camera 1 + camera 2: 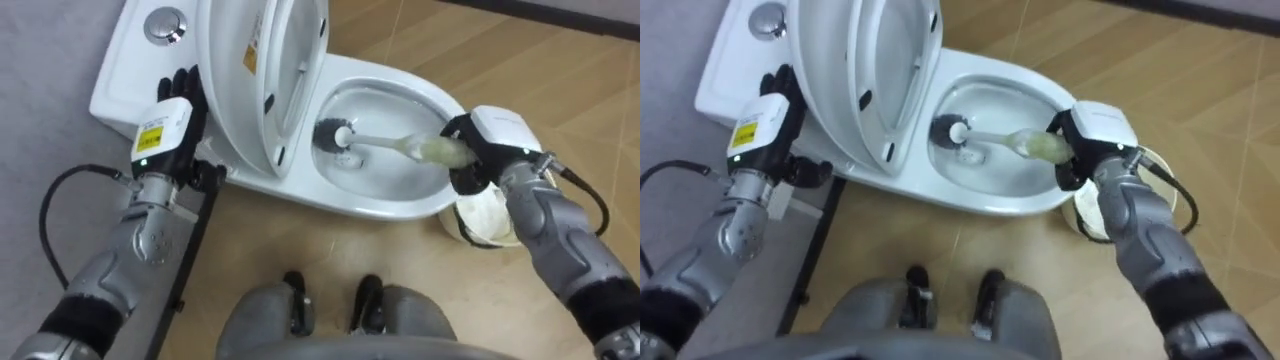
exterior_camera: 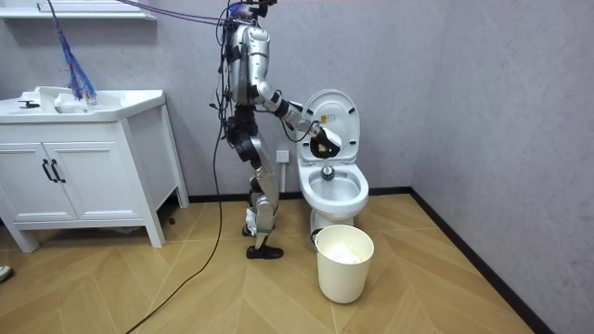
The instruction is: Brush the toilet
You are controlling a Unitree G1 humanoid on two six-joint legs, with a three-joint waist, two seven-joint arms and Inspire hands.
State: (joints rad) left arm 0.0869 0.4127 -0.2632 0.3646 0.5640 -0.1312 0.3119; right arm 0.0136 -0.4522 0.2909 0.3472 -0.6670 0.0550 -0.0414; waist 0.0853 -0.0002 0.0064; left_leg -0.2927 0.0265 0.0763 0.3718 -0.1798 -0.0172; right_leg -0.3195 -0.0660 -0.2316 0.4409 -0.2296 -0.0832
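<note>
The white toilet (image 1: 400,205) lies below me with its lid and seat (image 1: 240,90) raised. A toilet brush has its dark bristle head (image 1: 332,133) down in the bowl, and its pale handle (image 1: 405,146) runs right to the rim. My right hand (image 1: 478,150) is shut round the end of that handle, above the bowl's right edge. My left hand (image 1: 165,125) is beside the tank (image 1: 125,70), with straight fingers resting against the back of the raised lid. In the room view I stand upright at the room view's left of the toilet (image 2: 334,190).
A white bin (image 1: 490,215) stands on the wooden floor under my right forearm, and shows in front of the toilet in the room view (image 2: 344,263). A dark skirting board (image 1: 195,240) runs along the foot of the wall left of the bowl. A white vanity (image 2: 83,158) stands at the room view's left.
</note>
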